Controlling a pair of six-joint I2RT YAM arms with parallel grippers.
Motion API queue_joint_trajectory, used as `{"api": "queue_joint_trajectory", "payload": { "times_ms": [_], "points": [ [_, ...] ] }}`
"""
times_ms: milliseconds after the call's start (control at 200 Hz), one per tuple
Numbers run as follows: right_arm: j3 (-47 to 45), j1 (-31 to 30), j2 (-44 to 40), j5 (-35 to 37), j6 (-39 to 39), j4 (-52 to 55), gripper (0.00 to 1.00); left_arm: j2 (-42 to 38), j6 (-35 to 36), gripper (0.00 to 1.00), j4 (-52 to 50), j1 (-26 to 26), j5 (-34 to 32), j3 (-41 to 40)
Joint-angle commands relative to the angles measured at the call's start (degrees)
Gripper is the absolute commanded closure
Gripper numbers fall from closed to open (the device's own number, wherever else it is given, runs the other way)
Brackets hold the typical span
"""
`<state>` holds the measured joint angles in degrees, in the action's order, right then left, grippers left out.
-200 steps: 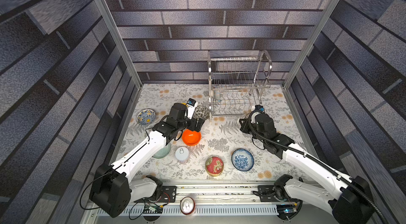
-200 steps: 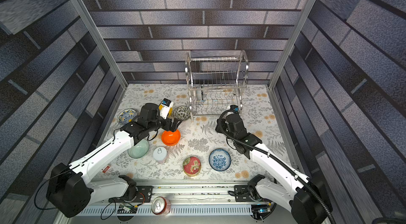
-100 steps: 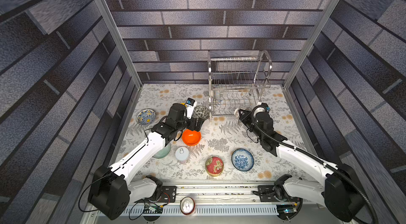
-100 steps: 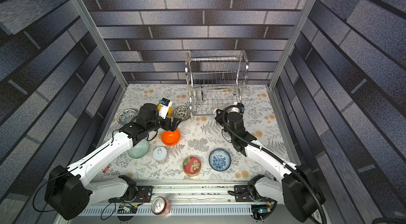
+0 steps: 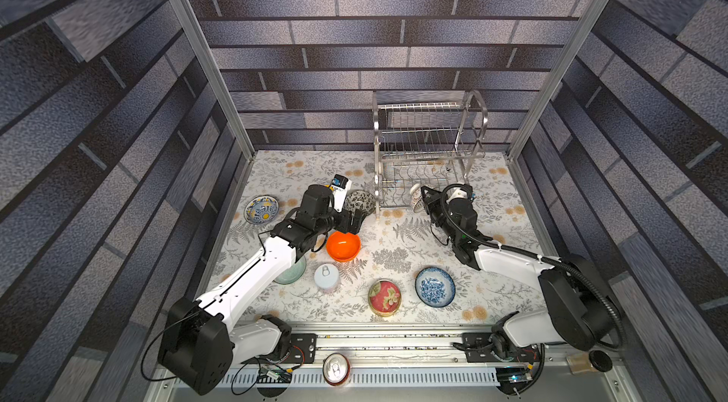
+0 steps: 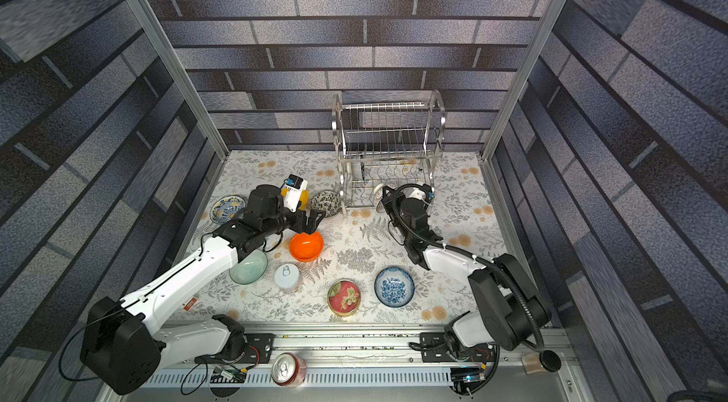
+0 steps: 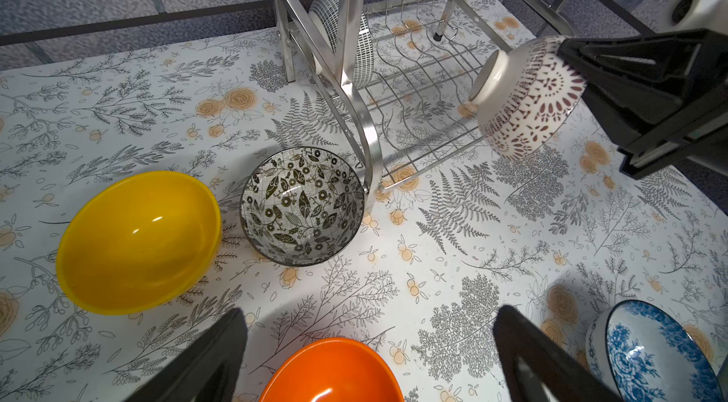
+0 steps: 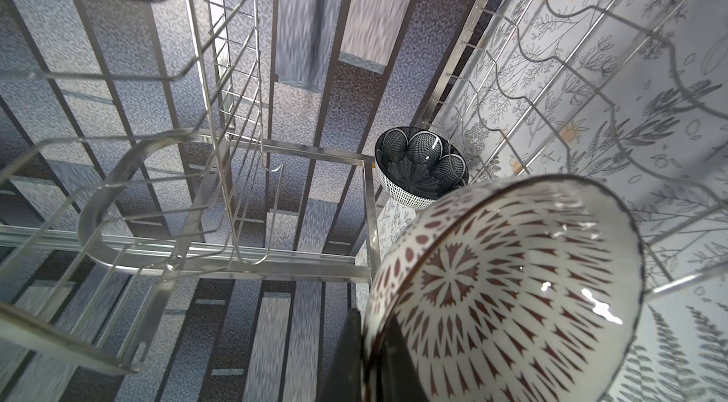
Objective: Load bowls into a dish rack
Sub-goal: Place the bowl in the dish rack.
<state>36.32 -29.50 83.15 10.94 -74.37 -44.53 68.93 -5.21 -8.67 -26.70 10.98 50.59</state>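
We see the right pincer (image 5: 426, 199) pinching a patterned bowl (image 5: 415, 197) beside the dish rack (image 5: 427, 132), mid-frame; left pincer (image 5: 354, 220) spread over the orange bowl (image 5: 343, 246).

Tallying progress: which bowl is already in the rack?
The dark navy bowl, dotted white outside, on edge in the dish rack's lower shelf; the others are on the table or in the right gripper.

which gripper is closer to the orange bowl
Left. The left gripper hangs open right by the orange bowl; the right gripper is away at the dish rack, shut on a brown-patterned bowl.
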Motion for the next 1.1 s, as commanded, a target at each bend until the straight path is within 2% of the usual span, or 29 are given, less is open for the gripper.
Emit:
{"api": "queue_joint_trajectory", "payload": {
  "times_ms": [0,251,726,1092],
  "points": [
    [3.16,0.92,1.92,1.66,-2.90,-11.37,0.91,-0.81,-1.29,0.00,0.84,-0.36,1.76,-0.95],
    [6.37,2.32,9.17,2.69,-7.25,-17.95,0.91,-0.29,-1.20,0.00,2.34,-0.64,2.20,-0.93],
    [15.83,4.69,23.38,1.33,-10.25,-25.80,0.91,0.62,-0.81,0.00,2.06,-0.55,2.81,-0.59],
    [22.40,7.08,31.11,-1.13,-11.48,-28.27,0.91,1.69,1.11,0.00,1.64,-0.80,8.45,-0.23]
  ]
}}
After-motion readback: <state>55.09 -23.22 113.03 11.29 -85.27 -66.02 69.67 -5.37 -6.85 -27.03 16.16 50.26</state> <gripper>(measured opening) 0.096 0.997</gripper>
